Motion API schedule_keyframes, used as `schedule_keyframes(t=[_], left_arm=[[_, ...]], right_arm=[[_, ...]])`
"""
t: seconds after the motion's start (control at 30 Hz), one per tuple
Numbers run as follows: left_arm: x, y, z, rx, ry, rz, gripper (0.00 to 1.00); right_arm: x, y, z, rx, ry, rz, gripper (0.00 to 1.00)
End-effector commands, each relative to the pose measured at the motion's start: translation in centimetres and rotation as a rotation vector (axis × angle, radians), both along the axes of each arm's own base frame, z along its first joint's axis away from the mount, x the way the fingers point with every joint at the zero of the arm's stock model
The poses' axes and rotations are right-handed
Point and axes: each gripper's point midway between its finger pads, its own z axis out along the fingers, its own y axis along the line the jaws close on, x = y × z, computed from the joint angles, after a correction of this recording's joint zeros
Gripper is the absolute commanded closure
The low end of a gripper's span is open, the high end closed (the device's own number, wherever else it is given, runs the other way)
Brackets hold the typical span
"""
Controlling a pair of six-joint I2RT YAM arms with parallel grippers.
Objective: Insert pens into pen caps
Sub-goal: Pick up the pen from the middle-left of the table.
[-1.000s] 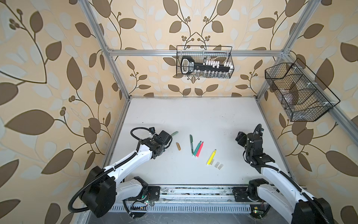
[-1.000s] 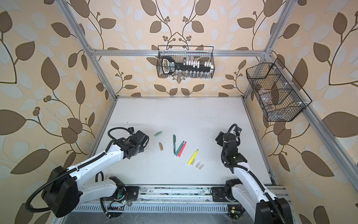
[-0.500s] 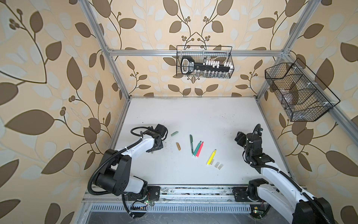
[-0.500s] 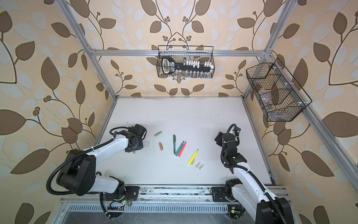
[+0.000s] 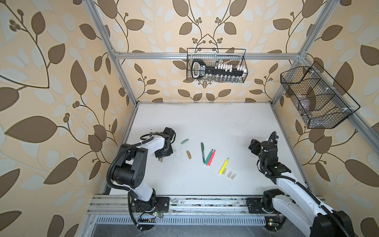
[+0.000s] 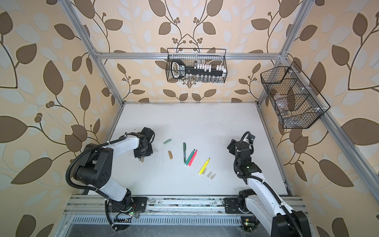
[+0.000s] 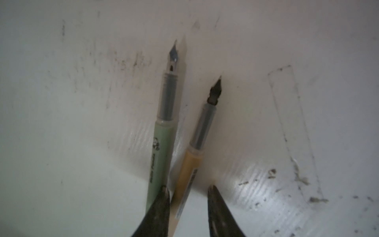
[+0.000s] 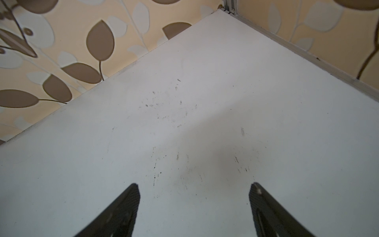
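In the left wrist view a grey-green pen (image 7: 164,131) and a tan pen (image 7: 192,162) lie side by side on the white table, nibs bare. My left gripper (image 7: 187,188) points down over them. The tan pen is between its narrowly parted fingers, with a gap to one finger (image 7: 215,201); the grey-green pen runs outside. In both top views a sage green cap (image 5: 184,141), tan cap (image 5: 189,155), dark green pen (image 5: 202,151), green marker (image 5: 208,157), pink-red marker (image 5: 211,158), yellow marker (image 5: 223,166) and clear caps (image 5: 231,175) lie mid-table. My right gripper (image 8: 193,186) hovers open, holding nothing.
A wire basket (image 5: 216,65) with a black tool hangs on the back wall and another wire basket (image 5: 315,98) on the right wall. Aluminium frame posts border the table, with a metal rail (image 5: 205,203) along its front. Dark ink specks mark the surface.
My left arm has folded, its elbow risen, and the gripper has tipped down over the two pens at the left while its jaws narrowed. The right arm has barely moved.
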Motion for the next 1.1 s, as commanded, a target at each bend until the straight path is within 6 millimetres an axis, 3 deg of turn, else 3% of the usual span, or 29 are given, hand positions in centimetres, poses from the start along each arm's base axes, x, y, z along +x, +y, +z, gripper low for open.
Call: schedule_keyframes(t=[0.0,0.4,0.6,0.8,0.93,1.07], left_arm=[[0.5,-0.7,-0.1,-0.047,0.023,-0.026,0.70],[0.4,-1.0,-1.0,-0.083,0.066,-0.029,0.86],[0.4,-0.9,-1.2,-0.077,0.079,-0.026,0.79],[0.3,-1.0,-1.6,-0.080,0.100,-0.029,0.80],[0.3,-0.9,-1.8,-0.071,0.114,-0.024,0.74],[0.3,-0.9,-1.9,-0.072,0.114,-0.024,0.80]], right_arm=[[-0.3,-0.1,-0.3,-0.020,-0.003,0.002,0.16],[-0.3,-0.1,-0.2,-0.019,-0.005,0.005,0.15],[-0.4,-0.1,-0.2,-0.017,-0.010,0.005,0.15],[-0.5,-0.1,-0.2,-0.016,-0.011,0.004,0.14],[-0.6,-0.1,-0.1,-0.016,-0.015,0.005,0.14],[-0.6,-0.1,-0.1,-0.015,-0.019,0.005,0.13]])
